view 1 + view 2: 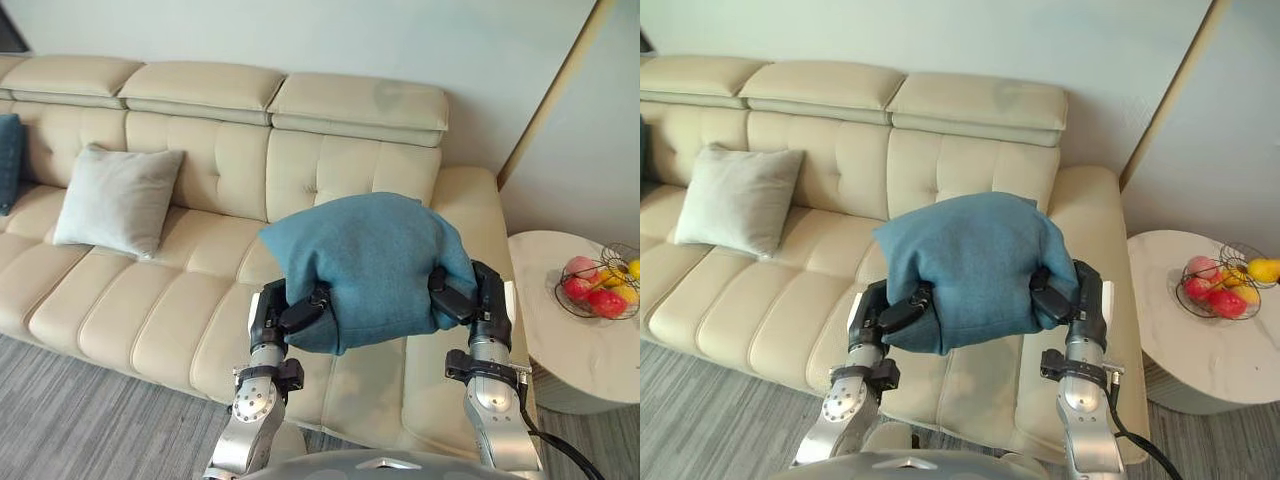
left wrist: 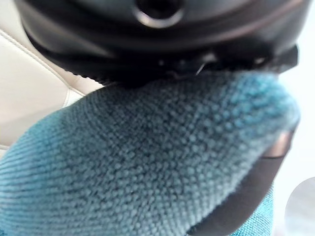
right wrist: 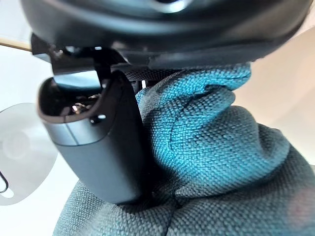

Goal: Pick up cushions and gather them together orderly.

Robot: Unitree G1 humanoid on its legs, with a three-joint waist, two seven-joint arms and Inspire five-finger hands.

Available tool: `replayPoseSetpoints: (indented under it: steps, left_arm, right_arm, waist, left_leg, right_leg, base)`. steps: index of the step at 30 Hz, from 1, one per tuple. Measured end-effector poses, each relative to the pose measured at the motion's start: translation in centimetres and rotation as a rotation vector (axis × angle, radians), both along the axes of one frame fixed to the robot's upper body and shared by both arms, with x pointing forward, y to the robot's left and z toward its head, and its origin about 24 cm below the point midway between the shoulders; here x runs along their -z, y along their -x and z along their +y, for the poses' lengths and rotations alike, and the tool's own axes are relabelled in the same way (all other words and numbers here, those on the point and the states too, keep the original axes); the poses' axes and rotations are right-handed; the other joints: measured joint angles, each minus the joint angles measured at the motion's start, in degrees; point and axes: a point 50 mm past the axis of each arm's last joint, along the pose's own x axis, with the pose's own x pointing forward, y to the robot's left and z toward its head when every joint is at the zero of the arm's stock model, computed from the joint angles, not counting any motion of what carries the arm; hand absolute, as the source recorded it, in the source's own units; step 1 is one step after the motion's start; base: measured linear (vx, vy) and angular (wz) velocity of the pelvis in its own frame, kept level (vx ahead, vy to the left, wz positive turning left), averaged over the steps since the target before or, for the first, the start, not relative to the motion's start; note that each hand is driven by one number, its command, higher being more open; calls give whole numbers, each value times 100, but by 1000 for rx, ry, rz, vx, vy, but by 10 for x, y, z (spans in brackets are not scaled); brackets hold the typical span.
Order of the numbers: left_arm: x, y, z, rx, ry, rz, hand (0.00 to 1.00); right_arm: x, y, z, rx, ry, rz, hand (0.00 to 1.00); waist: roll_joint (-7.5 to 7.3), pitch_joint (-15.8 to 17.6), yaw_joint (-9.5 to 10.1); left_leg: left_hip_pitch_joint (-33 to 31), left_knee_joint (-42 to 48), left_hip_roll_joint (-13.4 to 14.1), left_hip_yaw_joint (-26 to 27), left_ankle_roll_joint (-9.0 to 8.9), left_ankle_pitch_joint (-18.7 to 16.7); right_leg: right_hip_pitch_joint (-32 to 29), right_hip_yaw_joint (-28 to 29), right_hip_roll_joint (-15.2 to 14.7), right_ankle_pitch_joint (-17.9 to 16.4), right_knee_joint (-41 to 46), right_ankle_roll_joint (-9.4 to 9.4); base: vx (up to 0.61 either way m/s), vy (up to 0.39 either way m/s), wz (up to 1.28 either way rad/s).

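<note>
While both arms are raised in front of the robot, the teal cushion [image 1: 370, 265] hangs between them in the air, clear of the sofa [image 1: 150, 320] and above its right-end seat. The left hand [image 1: 292, 314] is closed on the cushion's lower left side and the right hand [image 1: 462, 296] on its right side. In both wrist views the cloth bunches up tight against the hand, so the grip looks firm on both sides. The cushion is squashed and sags a little between the hands. A grey cushion [image 1: 118, 198] leans upright against the backrest well to the left. A dark cushion [image 1: 8, 160] shows at the far left edge, mostly cut off. A table [image 1: 560, 355] with a fruit basket [image 1: 602, 285] stands just beside the sofa's right arm, close to the robot's right elbow. My reading is that the pick-up is done and the carry is in hand, with the teal cushion not yet set down anywhere. The sensible gathering spot is the sofa's right-end seat, in front of the robot. The next move is straight on toward the sofa's right end, with both hands holding evenly so the cushion does not slip or twist. It should then be lowered onto the seat at the sofa's right end, well away from the grey one. Only then should the hands let go.
</note>
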Motion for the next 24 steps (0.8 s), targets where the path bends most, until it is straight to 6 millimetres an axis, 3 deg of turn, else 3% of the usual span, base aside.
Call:
replayPoseSetpoints:
  steps: [2,7,15,20,24]
  left_arm:
    - [1,1,0,1,-1,3,0]
    - [1,2,1,8,-11,4,0]
    - [-5,-6,-6,41,-54,-35,0]
    - [-28,-32,-10,9,-74,-142,0]
    - [-66,-64,-12,-58,-104,-299,0]
  right_arm:
    - [5,2,1,16,-17,23,0]
    - [6,1,2,14,-20,26,0]
    - [2,-5,3,29,37,11,0]
    - [-17,-30,11,27,88,-75,0]
    - [-55,-64,28,29,115,-245,0]
  waist:
    - [-96,-5,-17]
    - [-136,-33,35]
    - [-297,-71,46]
    - [-297,-27,49]
    - [-284,122,102]
  left_leg:
    - [78,-77,-208,117,45,26]
    - [396,-628,-496,331,274,185]
    - [156,-999,-534,713,338,404]
    - [-436,-1001,-470,825,403,572]
    - [-1067,-812,-443,945,473,642]
  right_leg:
    - [-6,121,-232,17,-16,59]
    - [-34,380,-519,50,-79,115]
    - [-554,732,-574,282,-254,372]
    - [-1216,796,-517,597,-247,362]
    - [-1844,882,-553,731,-151,449]
  base:
    - [97,226,-9]
    - [31,126,-16]
    - [-10,27,-25]
    - [-64,29,-14]
    - [-88,37,-11]
